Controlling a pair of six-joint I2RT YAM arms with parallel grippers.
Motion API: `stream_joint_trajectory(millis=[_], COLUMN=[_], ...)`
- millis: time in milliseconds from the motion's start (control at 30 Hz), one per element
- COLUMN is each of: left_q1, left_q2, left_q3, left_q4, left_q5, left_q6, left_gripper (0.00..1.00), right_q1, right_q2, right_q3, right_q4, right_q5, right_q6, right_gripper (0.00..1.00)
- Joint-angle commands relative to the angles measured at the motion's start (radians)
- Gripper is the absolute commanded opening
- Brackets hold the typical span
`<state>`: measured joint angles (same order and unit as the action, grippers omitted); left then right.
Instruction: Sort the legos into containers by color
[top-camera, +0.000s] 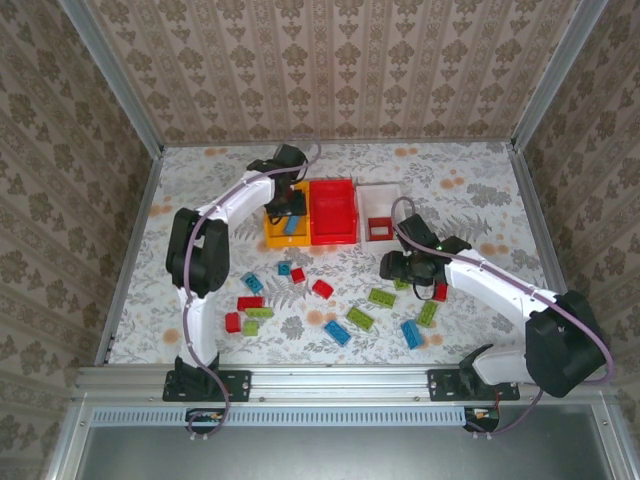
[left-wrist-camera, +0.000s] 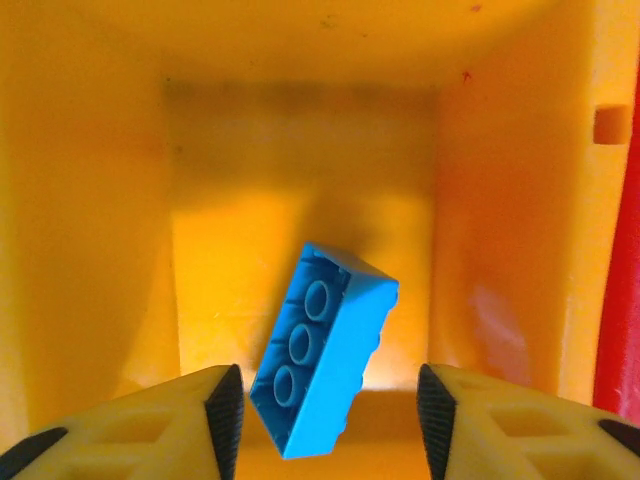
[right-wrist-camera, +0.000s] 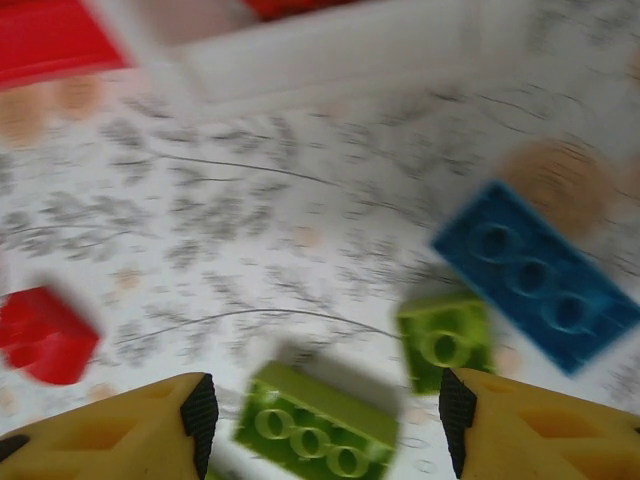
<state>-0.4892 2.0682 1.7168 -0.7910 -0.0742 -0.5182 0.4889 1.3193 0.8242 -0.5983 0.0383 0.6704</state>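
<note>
My left gripper (left-wrist-camera: 330, 420) hangs open inside the yellow-orange bin (left-wrist-camera: 500, 250). A blue lego (left-wrist-camera: 325, 350) sits tilted between its fingers, underside up, touching neither pad. From above, that gripper (top-camera: 285, 210) is over the yellow-orange bin (top-camera: 270, 238), beside the red bin (top-camera: 333, 236) and the white bin (top-camera: 378, 192). My right gripper (right-wrist-camera: 327, 410) stands open low over the table, a lime green lego (right-wrist-camera: 320, 425) lying loose below its fingers. Another green lego (right-wrist-camera: 445, 340), a blue one (right-wrist-camera: 535, 275) and a red one (right-wrist-camera: 45, 335) lie around it.
Several red, blue and green legos are scattered on the patterned table (top-camera: 470, 190) in front of the bins, from a red one (top-camera: 232, 321) at the left to a red one (top-camera: 411, 334) at the right. Something red (top-camera: 380, 228) lies in the white bin.
</note>
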Motion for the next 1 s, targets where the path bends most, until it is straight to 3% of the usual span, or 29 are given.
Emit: stream_joint_trajectory(millis=[0,200,400,567,667,833,967], left_q1=[0.001,-0.061,-0.145,-0.176,-0.186,-0.198,-0.198], left_q2=[-0.101,-0.324,-0.603,-0.728,-0.771,-0.828,-0.870], left_q3=[-0.013,-0.206,-0.481,-0.585,-0.621,-0.654,-0.655], left_q4=[-0.025,0.112,0.336,0.331,0.322,0.326,0.292], left_q5=[0.009,0.080,0.318,0.392,0.406,0.389,0.337], left_q6=[0.002,0.044,0.133,0.119,0.102,0.059,0.018], left_gripper=[0.56,0.62,0.67,0.68,0.67,0.66,0.64], right_q1=[-0.020,-0.075,-0.118,-0.152,-0.157,-0.157,-0.106], right_q2=[-0.075,-0.136,-0.105,-0.055,-0.010,0.004,-0.077], right_q3=[-0.016,-0.079,-0.142,-0.197,-0.209,-0.211,-0.128], right_q4=[-0.184,-0.300,-0.237,-0.128,-0.090,-0.058,-0.090], right_q5=[0.067,-0.003,-0.061,-0.101,-0.112,-0.106,0.002], right_q6=[0.101,0.210,0.240,0.264,0.275,0.278,0.207], right_gripper=[0.66,0.70,0.75,0.73,0.67,0.44,0.33])
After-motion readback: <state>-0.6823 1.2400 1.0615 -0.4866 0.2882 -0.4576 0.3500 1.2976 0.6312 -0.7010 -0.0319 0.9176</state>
